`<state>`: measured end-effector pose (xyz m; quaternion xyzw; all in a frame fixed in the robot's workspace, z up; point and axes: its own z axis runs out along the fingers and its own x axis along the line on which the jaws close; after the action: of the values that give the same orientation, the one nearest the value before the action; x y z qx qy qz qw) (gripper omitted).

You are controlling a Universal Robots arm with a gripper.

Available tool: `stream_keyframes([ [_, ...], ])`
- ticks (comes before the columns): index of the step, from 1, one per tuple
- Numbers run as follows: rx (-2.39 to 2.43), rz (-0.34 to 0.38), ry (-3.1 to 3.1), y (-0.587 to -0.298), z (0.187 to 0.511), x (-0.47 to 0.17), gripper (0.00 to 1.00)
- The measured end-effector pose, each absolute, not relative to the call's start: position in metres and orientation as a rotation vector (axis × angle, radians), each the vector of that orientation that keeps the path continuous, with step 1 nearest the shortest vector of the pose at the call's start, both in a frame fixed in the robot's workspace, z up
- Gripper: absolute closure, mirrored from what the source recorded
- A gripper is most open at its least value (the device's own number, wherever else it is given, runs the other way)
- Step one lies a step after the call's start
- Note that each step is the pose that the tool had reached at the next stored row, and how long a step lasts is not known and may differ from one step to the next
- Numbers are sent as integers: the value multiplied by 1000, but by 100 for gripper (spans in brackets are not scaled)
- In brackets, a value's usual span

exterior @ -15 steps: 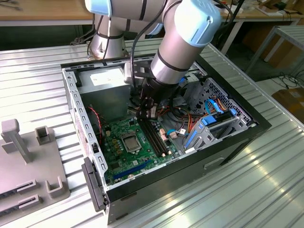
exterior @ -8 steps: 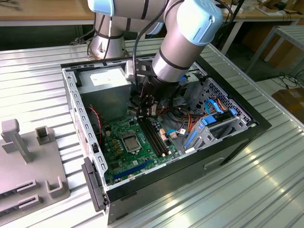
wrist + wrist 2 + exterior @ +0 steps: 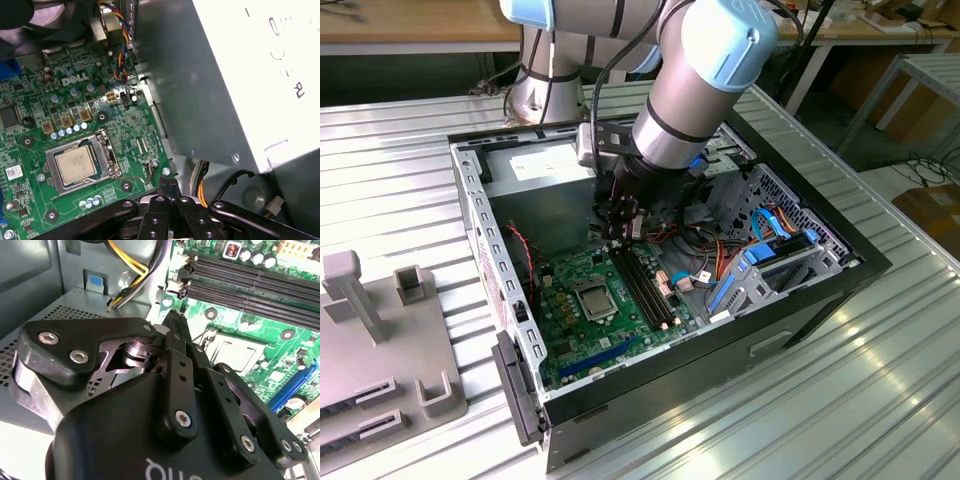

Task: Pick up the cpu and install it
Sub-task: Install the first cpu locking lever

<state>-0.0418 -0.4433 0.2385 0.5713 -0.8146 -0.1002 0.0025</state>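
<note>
The cpu [image 3: 75,162], a small silvery-grey square plate, lies flat inside the metal-framed socket [image 3: 107,155] of the green board [image 3: 75,95]. The exterior view shows the socket [image 3: 592,297] near the board's middle, with the cpu [image 3: 592,299] as a pale square inside it. In the second wrist view the socket [image 3: 235,352] lies past my fingers. My gripper [image 3: 167,186] hangs inside the computer case, just beside the socket, over the board's edge by the power-supply box. Its black fingers [image 3: 175,335] are pressed together with nothing between them. They do not touch the cpu.
The grey power-supply box [image 3: 225,75] stands close beside the gripper [image 3: 620,235]. Black memory slots [image 3: 645,285] run along the board. Coloured cables [image 3: 720,255] and a blue drive bracket [image 3: 760,270] fill the case's right side. A grey fixture [image 3: 380,340] sits on the ribbed table.
</note>
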Motion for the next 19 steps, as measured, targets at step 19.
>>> stream_keyframes([
  [19,1801,-208,-2500,-459,239,-48,89],
])
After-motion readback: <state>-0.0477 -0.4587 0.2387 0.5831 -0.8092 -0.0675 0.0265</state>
